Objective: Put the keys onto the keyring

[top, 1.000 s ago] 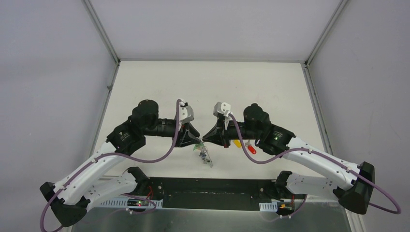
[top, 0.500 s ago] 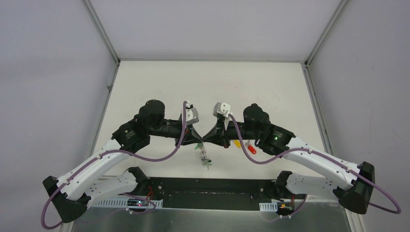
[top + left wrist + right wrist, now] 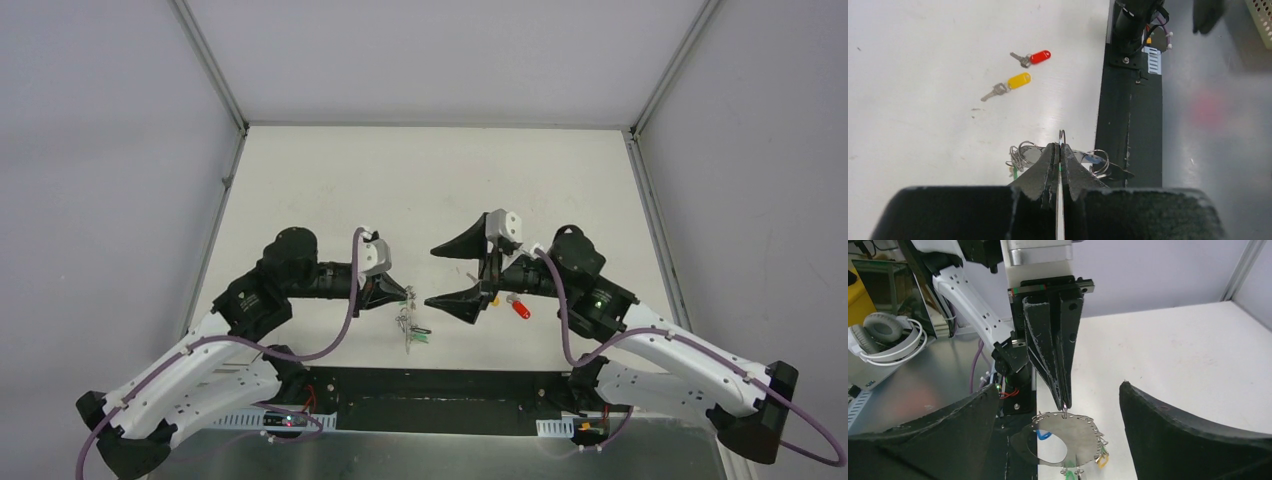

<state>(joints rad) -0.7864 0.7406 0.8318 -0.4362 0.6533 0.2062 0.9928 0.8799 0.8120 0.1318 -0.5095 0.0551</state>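
Note:
The keyring [image 3: 1075, 432] is a flat grey metal hoop with small wire rings along its rim and green, yellow and blue tags hanging from it. It dangles from my left gripper [image 3: 407, 295], which is shut on one small ring at its top edge [image 3: 1061, 136]. In the right wrist view the left gripper's fingertips [image 3: 1064, 399] pinch that ring. My right gripper [image 3: 432, 275] stands wide open just right of the keyring, touching nothing. Two loose keys lie on the table: one with a red tag [image 3: 1038, 56] and one with a yellow tag [image 3: 1018, 80]. From above, the red one [image 3: 520, 307] shows beside the right arm.
The black base strip [image 3: 1128, 125] runs along the table's near edge below the hanging keyring. Metal frame posts [image 3: 210, 60] and grey walls close the table's sides and back. White headphones [image 3: 885, 335] lie off the table.
The left gripper shut on the keyring, then the right gripper let go, opened wide and drew back right. The left arm pulled slightly left with the keyring hanging from it.

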